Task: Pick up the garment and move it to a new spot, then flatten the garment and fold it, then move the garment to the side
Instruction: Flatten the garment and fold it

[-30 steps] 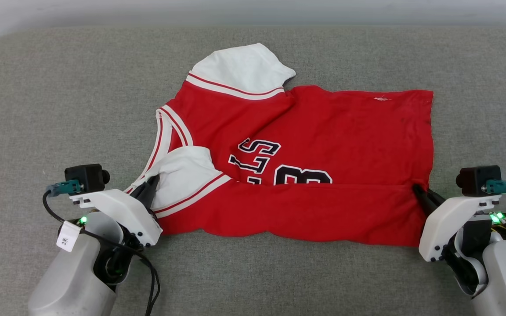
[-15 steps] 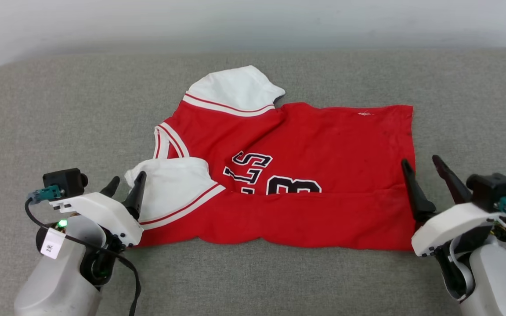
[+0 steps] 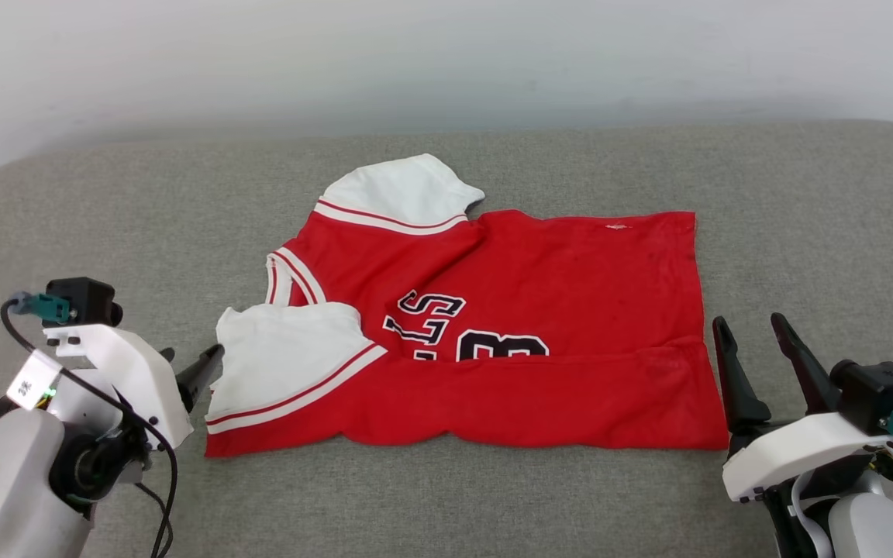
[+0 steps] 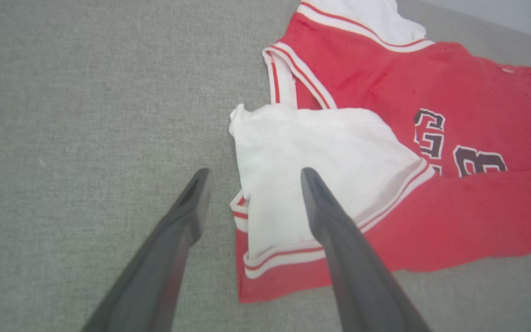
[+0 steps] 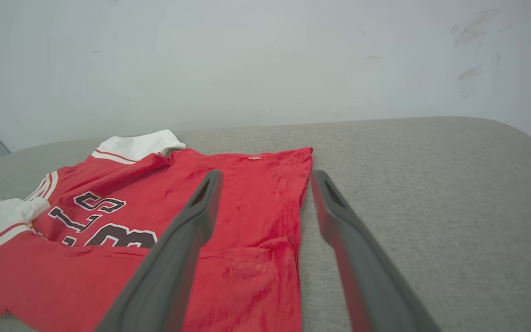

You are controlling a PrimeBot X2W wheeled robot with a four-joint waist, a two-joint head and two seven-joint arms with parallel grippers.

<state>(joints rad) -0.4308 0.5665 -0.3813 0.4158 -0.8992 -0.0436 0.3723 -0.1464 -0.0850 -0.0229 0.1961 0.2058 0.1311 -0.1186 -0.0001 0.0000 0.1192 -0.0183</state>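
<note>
The garment (image 3: 570, 279) is a red shirt with white sleeves, lying flat on the grey cushion (image 3: 105, 217). Its near edge is folded up over the lower half of the black lettering. My left gripper (image 3: 192, 356) is open just left of the near white sleeve (image 3: 284, 356), holding nothing. In the left wrist view the left gripper (image 4: 255, 173) has its fingers spread at the edge of that sleeve (image 4: 321, 152). My right gripper (image 3: 748, 322) stands open just right of the garment's near right corner. In the right wrist view the right gripper (image 5: 266, 173) points nearly level, raised beside the garment's (image 5: 132, 180) right edge, holding nothing.
A pale wall (image 3: 446, 62) rises behind the cushion's far edge. Bare grey fabric stretches to the left, to the right (image 3: 818, 232) and in front of the garment. The cushion's corners are rounded.
Both grippers were shut on the ends of the folded edge; they have opened, let go and drawn back outward. The head camera has tilted up, so the whole picture has shifted.
</note>
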